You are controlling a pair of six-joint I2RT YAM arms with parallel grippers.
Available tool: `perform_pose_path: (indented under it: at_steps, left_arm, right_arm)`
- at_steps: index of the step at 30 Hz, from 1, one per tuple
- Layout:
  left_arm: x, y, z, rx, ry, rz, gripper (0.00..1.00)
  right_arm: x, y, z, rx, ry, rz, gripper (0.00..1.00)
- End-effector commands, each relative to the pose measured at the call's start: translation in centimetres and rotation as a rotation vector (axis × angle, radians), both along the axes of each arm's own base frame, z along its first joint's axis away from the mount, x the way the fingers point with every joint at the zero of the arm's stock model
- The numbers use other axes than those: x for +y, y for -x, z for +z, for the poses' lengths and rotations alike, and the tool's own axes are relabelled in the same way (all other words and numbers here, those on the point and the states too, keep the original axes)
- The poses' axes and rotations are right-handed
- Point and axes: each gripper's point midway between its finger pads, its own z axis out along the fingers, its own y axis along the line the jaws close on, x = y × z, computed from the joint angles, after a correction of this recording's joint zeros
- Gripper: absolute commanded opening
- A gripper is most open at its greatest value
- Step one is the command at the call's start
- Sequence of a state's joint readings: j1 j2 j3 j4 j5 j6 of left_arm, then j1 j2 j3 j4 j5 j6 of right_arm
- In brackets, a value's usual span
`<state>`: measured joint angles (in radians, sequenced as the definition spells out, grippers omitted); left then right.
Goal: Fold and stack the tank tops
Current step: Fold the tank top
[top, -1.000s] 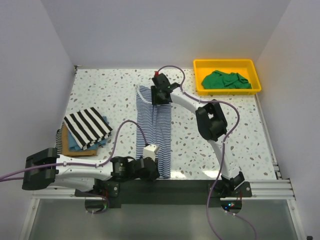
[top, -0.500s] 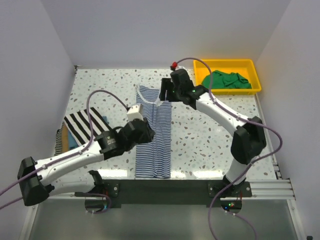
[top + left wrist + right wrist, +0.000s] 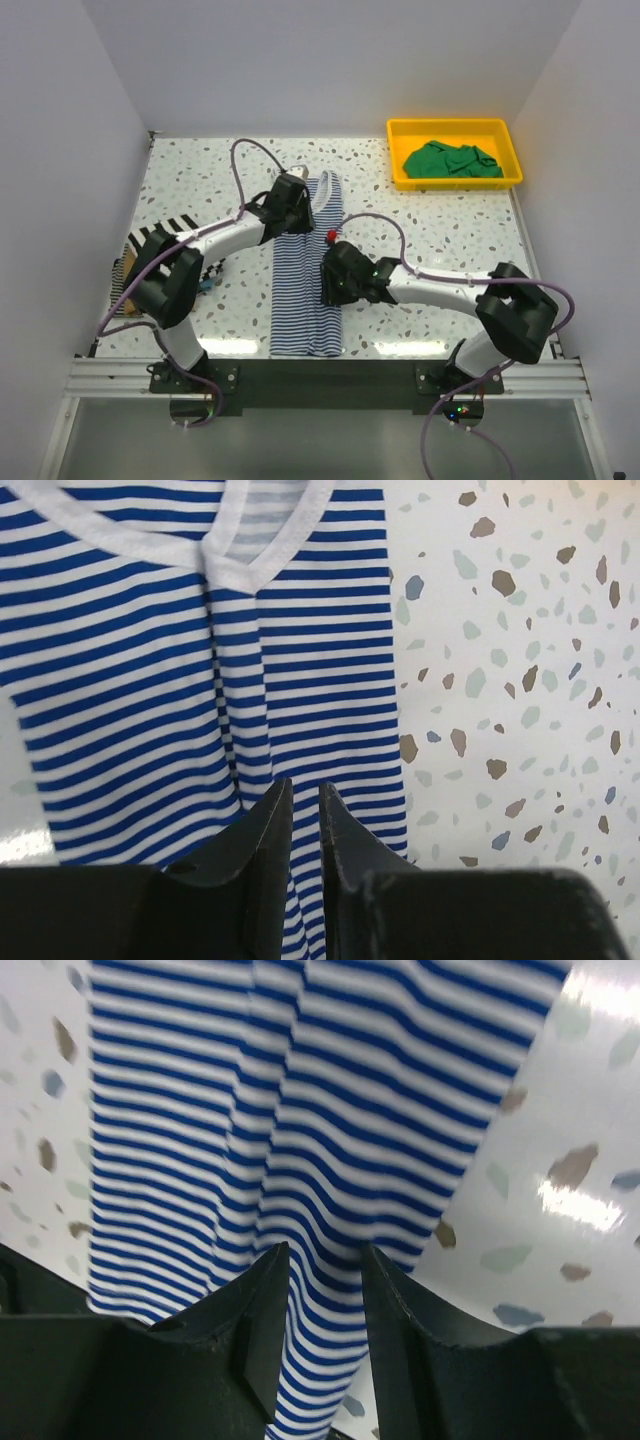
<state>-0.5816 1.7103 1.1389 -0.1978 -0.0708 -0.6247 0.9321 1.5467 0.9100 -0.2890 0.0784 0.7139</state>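
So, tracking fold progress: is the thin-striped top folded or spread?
Folded lengthwise: the thin-striped top lies as a narrow strip, sides meeting mid-front.

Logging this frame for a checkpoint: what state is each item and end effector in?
Thin navy-white striped tank top: flat on speckled table, folded lengthwise.
Plain green tank top: crumpled in yellow plastic tray.
Left end effector: narrowly open over stripes.
Right end effector: open over stripes.

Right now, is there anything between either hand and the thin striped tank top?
Nothing visible. The left hand is over the thin striped tank top near its neckline, and the right hand is over its middle. Both wrist views show only striped cloth beneath the fingertips.
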Motion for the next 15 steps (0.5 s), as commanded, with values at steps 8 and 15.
perform_pose_path:
  at_steps: [8, 15]
  left_arm:
    - [-2.3, -3.9, -4.1, 0.006, 0.024, -0.108, 0.18]
    - [-1.1, -5.9, -5.4, 0.027, 0.021, -0.065, 0.18]
  right_arm:
    - [-2.4, 5.7, -4.4, 0.082, 0.024, -0.032, 0.37]
    - [-6.7, 7.7, -6.6, 0.101, 0.135, -0.073, 0.46]
